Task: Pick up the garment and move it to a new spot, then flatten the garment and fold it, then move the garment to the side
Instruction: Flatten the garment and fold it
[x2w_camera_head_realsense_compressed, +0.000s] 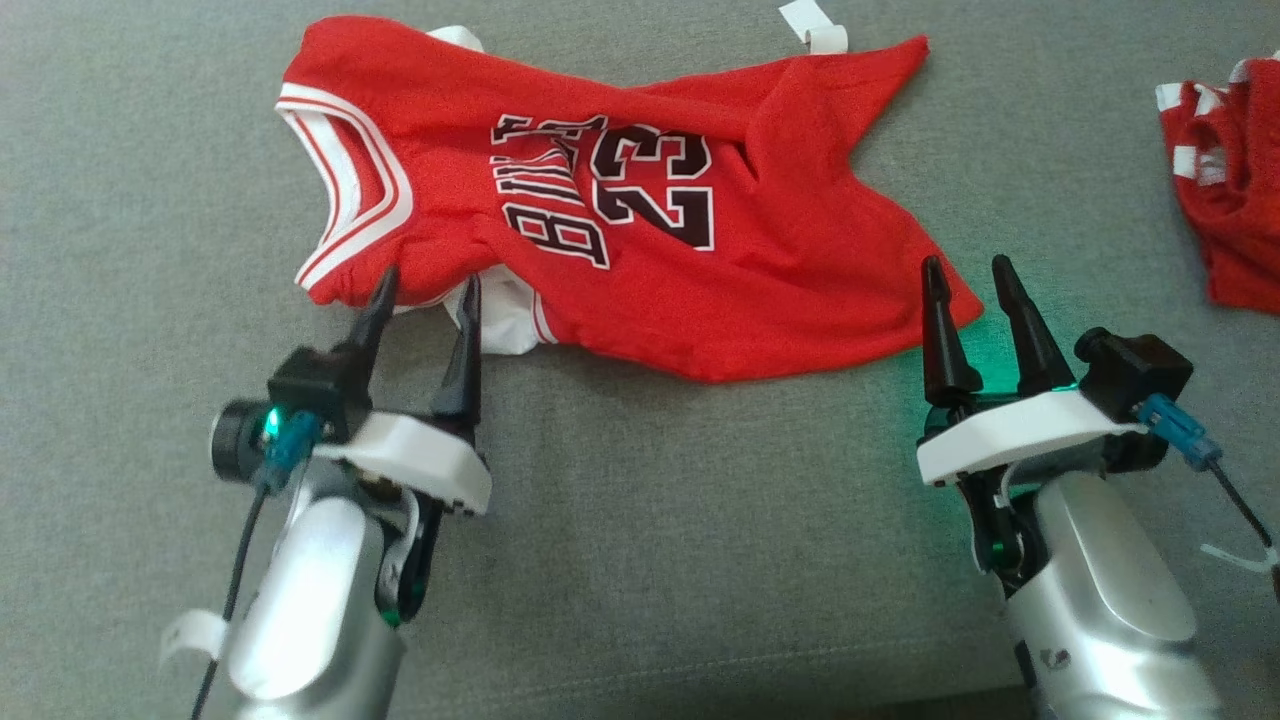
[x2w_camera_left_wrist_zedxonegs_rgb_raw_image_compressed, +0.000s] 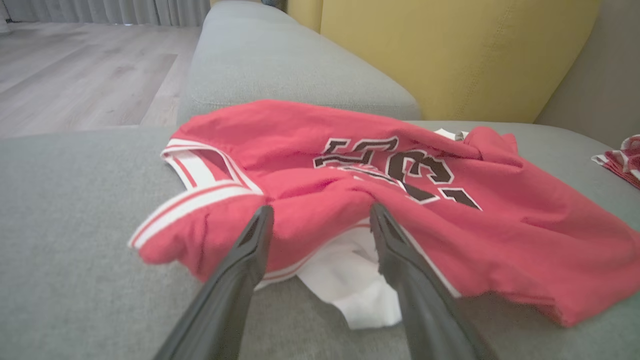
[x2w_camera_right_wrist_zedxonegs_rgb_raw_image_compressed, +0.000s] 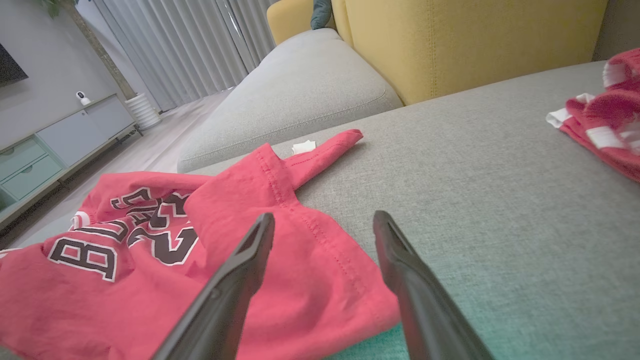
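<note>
you see your left gripper (x2w_camera_head_realsense_compressed: 429, 278) at 8 o'clock, jaws spread wide, holding nothing, tips over the sleeve edge of the garment (x2w_camera_head_realsense_compressed: 800, 260). the garment lies rumpled toward 12 o'clock on the grey cushion (x2w_camera_head_realsense_compressed: 640, 560). your right gripper (x2w_camera_head_realsense_compressed: 968, 262) at 4 o'clock gapes empty by the hem corner.

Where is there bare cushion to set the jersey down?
Bare grey cushion lies between the left pincer and right pincer, below the red jersey; more left of its collar, and between its hem and the second red garment at the right edge. The jersey crowds the upper middle.
</note>
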